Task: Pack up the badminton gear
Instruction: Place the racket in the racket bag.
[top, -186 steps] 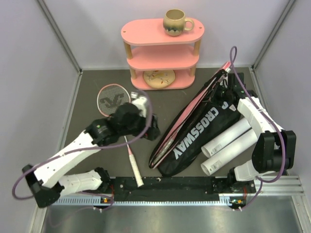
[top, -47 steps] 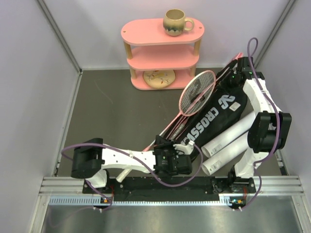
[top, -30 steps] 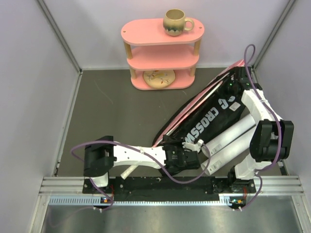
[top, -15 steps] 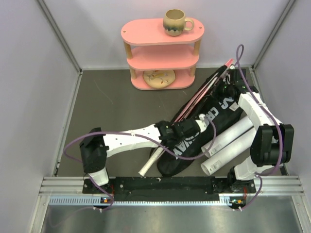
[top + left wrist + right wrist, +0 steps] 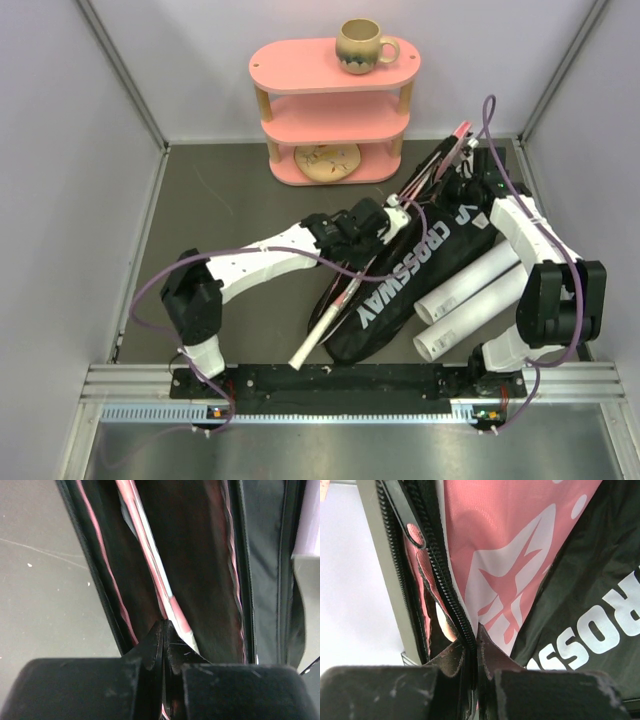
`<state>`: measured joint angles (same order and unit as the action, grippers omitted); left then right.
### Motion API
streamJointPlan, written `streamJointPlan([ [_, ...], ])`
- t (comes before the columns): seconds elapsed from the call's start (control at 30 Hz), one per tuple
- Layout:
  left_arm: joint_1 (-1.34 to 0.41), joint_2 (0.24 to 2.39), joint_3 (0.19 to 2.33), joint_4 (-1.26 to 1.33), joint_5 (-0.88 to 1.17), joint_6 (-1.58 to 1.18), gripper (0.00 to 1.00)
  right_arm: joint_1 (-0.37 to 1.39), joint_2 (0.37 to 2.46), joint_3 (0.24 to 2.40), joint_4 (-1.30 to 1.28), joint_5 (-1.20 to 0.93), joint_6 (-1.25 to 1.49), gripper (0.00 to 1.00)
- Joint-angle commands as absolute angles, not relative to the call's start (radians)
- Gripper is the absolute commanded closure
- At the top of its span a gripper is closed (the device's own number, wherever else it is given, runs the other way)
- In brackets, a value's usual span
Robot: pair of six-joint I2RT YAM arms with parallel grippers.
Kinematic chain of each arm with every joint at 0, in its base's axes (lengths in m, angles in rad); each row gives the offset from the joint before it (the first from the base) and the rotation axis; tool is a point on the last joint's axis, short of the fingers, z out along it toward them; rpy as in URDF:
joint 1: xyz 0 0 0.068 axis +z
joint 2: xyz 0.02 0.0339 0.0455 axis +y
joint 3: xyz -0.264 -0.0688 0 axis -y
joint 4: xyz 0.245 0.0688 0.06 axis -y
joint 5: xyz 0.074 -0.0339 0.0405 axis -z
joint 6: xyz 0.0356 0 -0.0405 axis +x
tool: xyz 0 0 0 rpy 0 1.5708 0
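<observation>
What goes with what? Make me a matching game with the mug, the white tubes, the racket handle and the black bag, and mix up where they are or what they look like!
Things:
1. mug
2. white tubes
3. racket handle
4. black bag

Clues:
a. pokes out of the bag's near end
b. stands on the top tier of the pink shelf
c. says CROSSWAY in white letters
d. lie on the table, right of the bag

Pairs: 1-b, 2-d, 3-a, 4-c
</observation>
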<state>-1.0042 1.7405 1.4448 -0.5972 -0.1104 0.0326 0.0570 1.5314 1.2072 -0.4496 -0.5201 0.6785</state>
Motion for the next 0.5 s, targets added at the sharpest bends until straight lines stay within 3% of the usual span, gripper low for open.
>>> streamJointPlan([
  [0.0,-0.980,1.805,1.603,-0.598,-0.005,-0.086,1.00,0.063,1.465,1.197,-0.387,-0.578,0.687,1.00],
  [0.03,-0.979,1.798,1.609,-0.626,0.049,-0.103,0.99,0.060,1.465,1.197,-0.385,-0.580,0.684,1.00],
  [0.07,-0.976,1.787,1.589,-0.630,0.081,-0.112,0.82,0.060,1.466,1.198,-0.388,-0.584,0.681,1.00],
  [0.1,-0.973,1.761,1.568,-0.627,0.101,-0.118,0.75,0.058,1.468,1.201,-0.388,-0.592,0.680,1.00],
  [0.2,-0.970,1.718,1.505,-0.664,0.110,-0.147,0.63,0.058,1.470,1.204,-0.388,-0.600,0.675,1.00],
  [0.47,-0.965,1.767,1.488,-0.692,-0.039,-0.140,0.60,0.058,1.454,1.195,-0.388,-0.591,0.663,1.00],
])
